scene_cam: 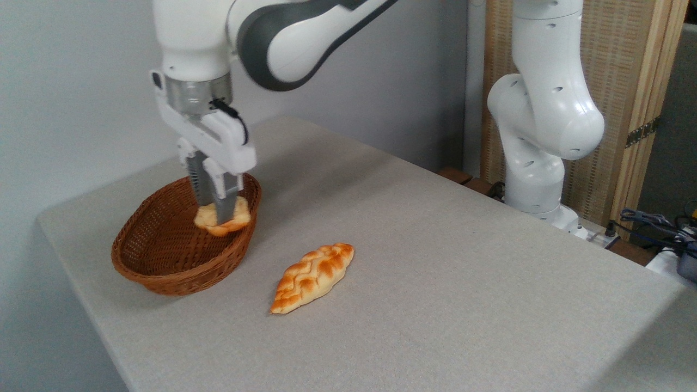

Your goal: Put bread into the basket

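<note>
A single fixed camera stands off the near side of the grey cloth-covered table (435,283), raised and looking down across it toward the far wall. It is fairly close; the white arm base (536,179) stands far right.

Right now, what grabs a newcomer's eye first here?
The gripper at left, shut on a small pale bun over the brown wicker basket. Next, the braided glazed loaf lying alone mid-table, right of the basket.
</note>
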Tool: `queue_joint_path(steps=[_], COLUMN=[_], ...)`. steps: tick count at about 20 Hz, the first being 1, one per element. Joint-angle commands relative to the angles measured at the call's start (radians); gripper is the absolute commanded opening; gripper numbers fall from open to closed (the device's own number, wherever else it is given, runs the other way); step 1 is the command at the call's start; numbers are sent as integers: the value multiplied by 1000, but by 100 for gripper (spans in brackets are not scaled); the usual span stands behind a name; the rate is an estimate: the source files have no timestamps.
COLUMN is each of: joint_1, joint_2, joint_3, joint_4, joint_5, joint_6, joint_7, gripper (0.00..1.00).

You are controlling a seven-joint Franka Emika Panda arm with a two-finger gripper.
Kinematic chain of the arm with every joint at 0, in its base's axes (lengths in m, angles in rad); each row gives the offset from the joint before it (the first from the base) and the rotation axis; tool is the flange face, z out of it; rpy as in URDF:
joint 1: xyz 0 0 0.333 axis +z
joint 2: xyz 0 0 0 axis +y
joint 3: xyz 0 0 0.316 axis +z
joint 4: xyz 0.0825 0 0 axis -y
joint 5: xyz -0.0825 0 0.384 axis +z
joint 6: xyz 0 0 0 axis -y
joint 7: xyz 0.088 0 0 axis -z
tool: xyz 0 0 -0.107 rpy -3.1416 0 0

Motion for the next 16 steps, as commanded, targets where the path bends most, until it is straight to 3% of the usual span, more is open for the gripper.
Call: queue_joint_path(steps=[1, 3, 4, 8, 13, 16], joint_1=[5, 5, 5, 5, 8, 20], joint_2=[97, 132, 140, 154, 146, 95], joint_3=[-50, -73, -84, -93, -93, -72], joint_4=[53, 53, 53, 53, 53, 50], joint_5=[-47, -61, -59, -90, -82, -75], joint_6=[105, 220, 266, 293, 288, 220], joint_7=[-82, -163, -200, -219, -219, -211], gripper=[58, 96, 100, 100, 100, 100])
